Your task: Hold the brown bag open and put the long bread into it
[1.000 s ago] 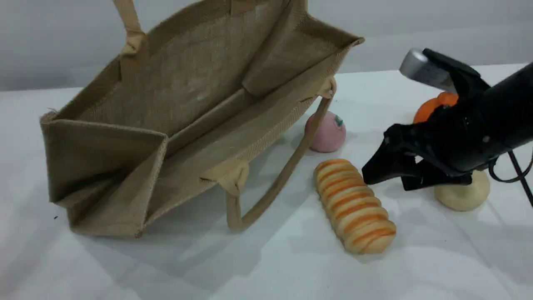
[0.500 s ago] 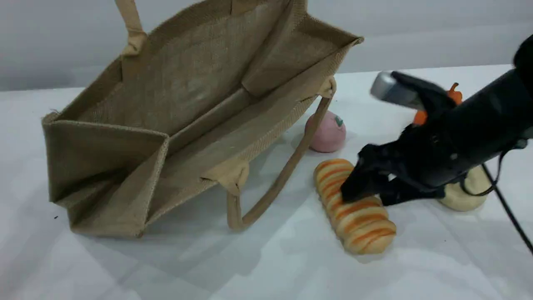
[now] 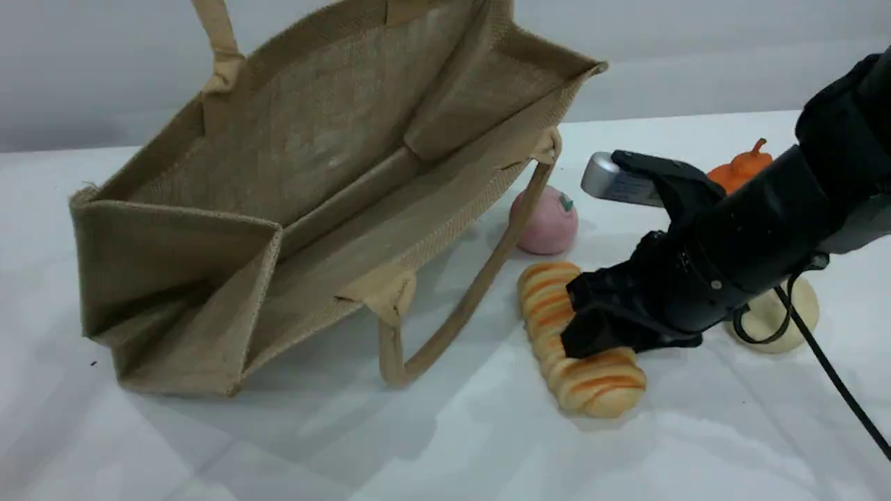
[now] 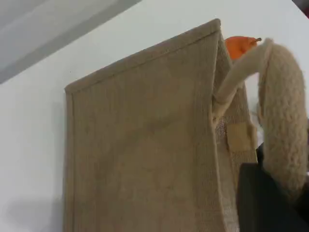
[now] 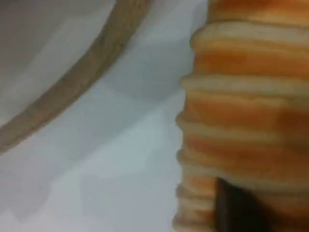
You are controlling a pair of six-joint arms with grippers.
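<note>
Low and right of centre in the scene view, the long bread [image 3: 581, 348] lies on the white table [image 3: 445, 452], and the right tool [image 3: 592, 332] pinches it across its middle. Left of it the brown bag [image 3: 292, 209] gapes open, one loop handle [image 3: 459, 313] trailing on the table. A pink ball [image 3: 550, 224], cream bun [image 3: 800, 313] and orange pumpkin [image 3: 745, 169] sit behind. The left tool [image 4: 270, 203] is clamped on the bag's upper handle [image 4: 282, 121].

Tan-brown woven brown bag [image 3: 327, 174], golden long bread [image 3: 598, 379] with orange stripes, black right end effector [image 3: 592, 330]
</note>
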